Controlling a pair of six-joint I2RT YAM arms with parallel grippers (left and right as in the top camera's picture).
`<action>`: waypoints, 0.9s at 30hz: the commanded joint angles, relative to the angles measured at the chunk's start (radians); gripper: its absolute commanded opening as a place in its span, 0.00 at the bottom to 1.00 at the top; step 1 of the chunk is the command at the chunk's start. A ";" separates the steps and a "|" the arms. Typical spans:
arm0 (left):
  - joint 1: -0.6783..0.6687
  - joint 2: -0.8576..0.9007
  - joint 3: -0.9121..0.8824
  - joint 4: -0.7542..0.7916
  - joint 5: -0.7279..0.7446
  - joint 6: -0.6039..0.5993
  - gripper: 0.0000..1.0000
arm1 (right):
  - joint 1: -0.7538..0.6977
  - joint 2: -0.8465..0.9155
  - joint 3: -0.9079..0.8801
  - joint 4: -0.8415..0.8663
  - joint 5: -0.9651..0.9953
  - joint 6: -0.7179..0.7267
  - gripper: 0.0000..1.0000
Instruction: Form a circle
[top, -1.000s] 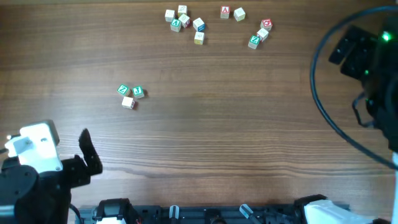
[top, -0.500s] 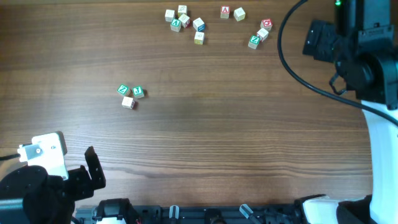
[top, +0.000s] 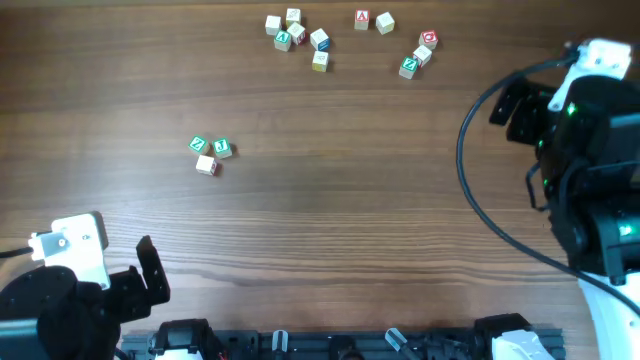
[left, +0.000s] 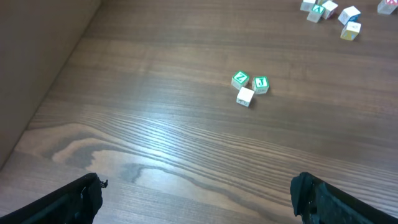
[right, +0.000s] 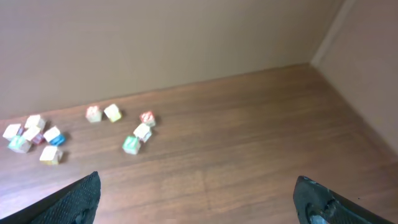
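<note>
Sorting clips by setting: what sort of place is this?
Probably a robot lab workbench: a wood-grain table, plain brown walls boxing it in, and only small lettered cubes scattered on it.

circle lettering tiny, scattered cubes blurred

A wood-grain table fills the overhead view. Near its upper edge lies a loose scatter of lettered cubes: a bunch of six at upper centre, a red-faced cube just beside a pale cube, and further right a short diagonal of three, touching. A plain brown wall rises behind them in the right wrist view.
</note>
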 joint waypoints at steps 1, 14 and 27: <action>-0.003 0.003 0.001 0.002 -0.005 -0.009 1.00 | -0.004 -0.029 -0.052 0.003 -0.113 0.005 1.00; -0.003 0.003 0.001 0.002 -0.005 -0.009 1.00 | -0.076 -0.111 -0.103 0.012 -0.164 0.004 1.00; -0.003 0.003 0.001 0.002 -0.005 -0.009 1.00 | -0.298 -0.687 -0.747 0.356 -0.270 0.005 1.00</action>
